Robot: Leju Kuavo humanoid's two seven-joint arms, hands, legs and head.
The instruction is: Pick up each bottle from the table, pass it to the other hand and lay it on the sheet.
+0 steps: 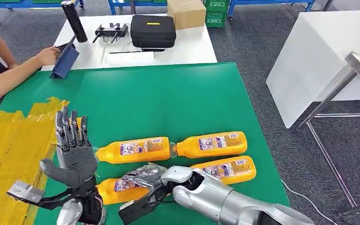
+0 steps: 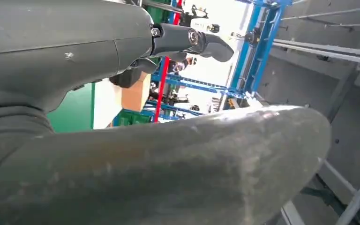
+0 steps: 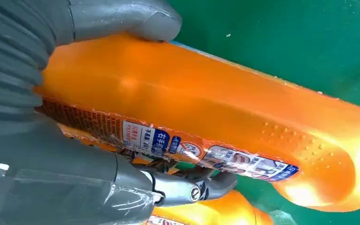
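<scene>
In the head view I see my right hand (image 1: 145,180) at bottom centre of the frame, wrapped around an orange bottle (image 1: 117,189) lying on the green table (image 1: 159,101). My left hand (image 1: 73,147) stands at lower left, fingers spread and holding nothing, beside the yellow sheet (image 1: 11,150). Three more bottles lie on the table, one left of centre and two right of centre. A person's arm (image 1: 14,72) reaches in at upper left.

The left wrist view shows my grey thumb (image 2: 168,173) across the bottom, fingers (image 2: 192,40) apart at the top.

The right wrist view shows the thumb (image 3: 126,18) at top pressing the bottle (image 3: 206,108), fingers (image 3: 183,190) curled beneath.
</scene>
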